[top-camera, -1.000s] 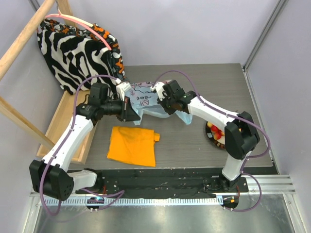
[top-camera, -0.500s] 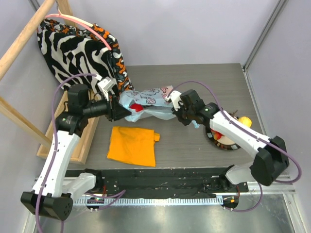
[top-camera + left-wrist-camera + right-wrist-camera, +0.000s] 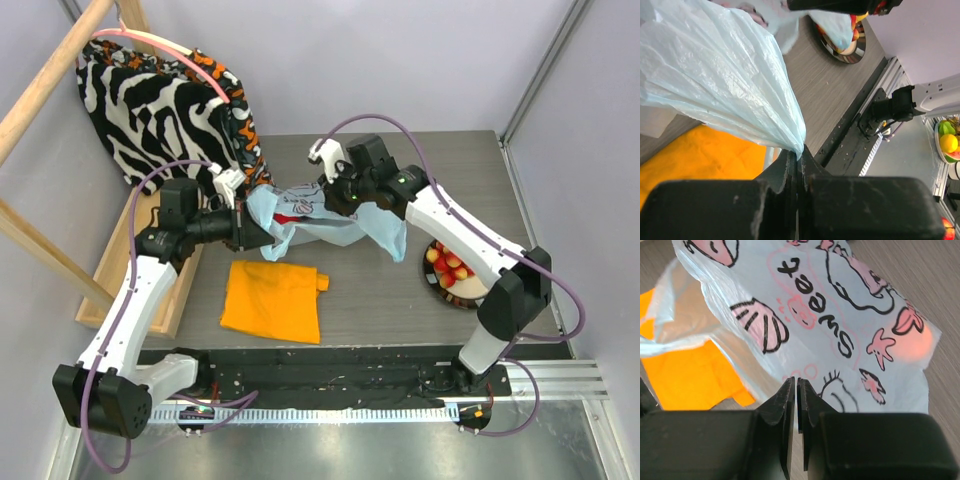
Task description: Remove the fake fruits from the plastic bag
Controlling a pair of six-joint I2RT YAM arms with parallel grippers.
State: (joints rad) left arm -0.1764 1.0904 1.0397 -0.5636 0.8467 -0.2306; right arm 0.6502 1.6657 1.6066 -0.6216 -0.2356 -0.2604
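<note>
The pale blue plastic bag (image 3: 335,222) with a pink cartoon print lies stretched across the middle of the table. A red fruit (image 3: 290,214) shows through it near the left end. In the right wrist view a reddish fruit (image 3: 914,344) glows through the bag (image 3: 840,325). My left gripper (image 3: 256,232) is shut on the bag's left end, with the film bunched between its jaws (image 3: 800,150). My right gripper (image 3: 328,196) is shut and empty, hovering just over the bag's printed side (image 3: 796,382). Several fruits (image 3: 448,268) sit on a plate (image 3: 478,300) at the right.
An orange folded cloth (image 3: 272,298) lies in front of the bag. A zebra-striped cloth (image 3: 160,110) hangs on a wooden frame at the back left. A wooden tray (image 3: 130,270) runs along the left edge. The plate also shows in the left wrist view (image 3: 845,50).
My right gripper moved from the bag's right end up and left to above the bag's middle. My left gripper moved slightly left, still holding the bag. The bag's right end dropped.
</note>
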